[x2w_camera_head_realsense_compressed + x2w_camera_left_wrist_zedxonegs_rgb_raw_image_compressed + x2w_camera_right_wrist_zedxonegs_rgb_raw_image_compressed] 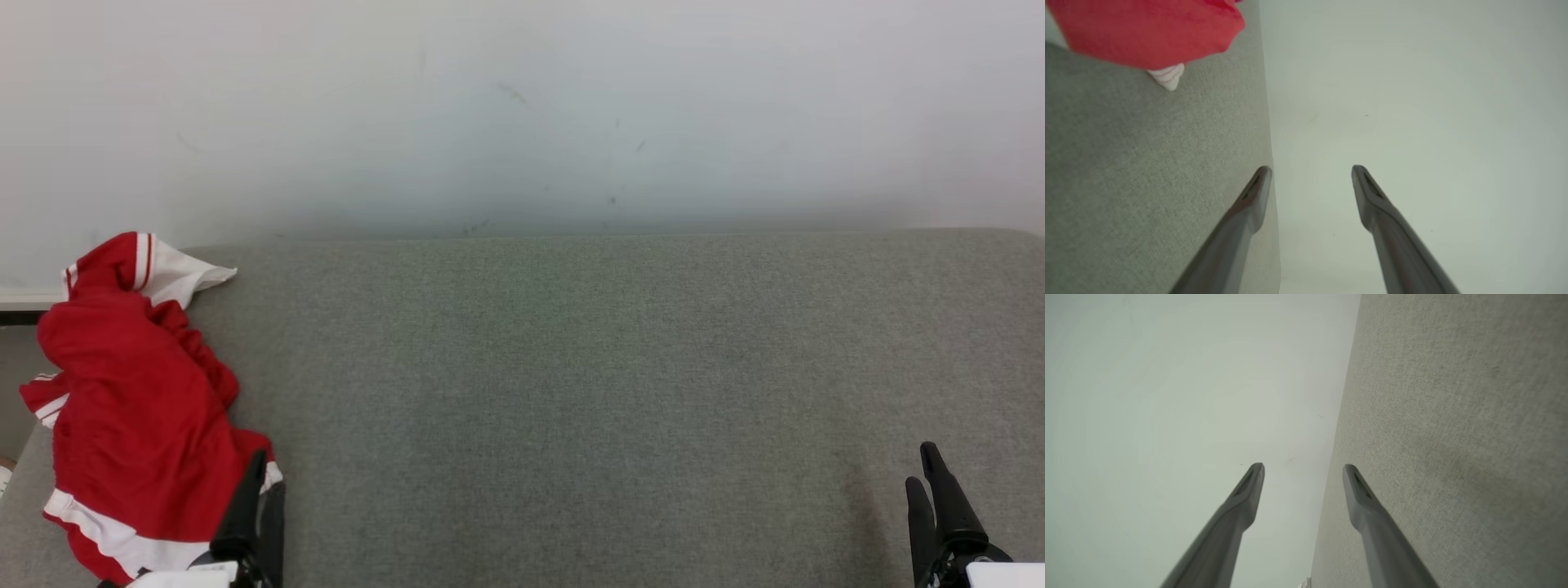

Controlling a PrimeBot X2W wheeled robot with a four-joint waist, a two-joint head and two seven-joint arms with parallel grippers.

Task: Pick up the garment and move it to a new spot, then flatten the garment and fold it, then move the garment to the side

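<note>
left gripper and right gripper both open, empty, over grey tabletop; red garment lies crumpled at its left edge. task looks unstarted: pickup, flattening, folding remain.

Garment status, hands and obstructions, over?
Left hand open, empty, beside garment. Right hand open, empty. Red-and-white garment crumpled, left end of grey surface. Nothing seen in the way.

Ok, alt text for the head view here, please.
A crumpled red garment with white trim lies at the left end of a grey fabric surface against a pale wall. The left pincer shows at lower left by the garment, the right pincer at lower right.
</note>
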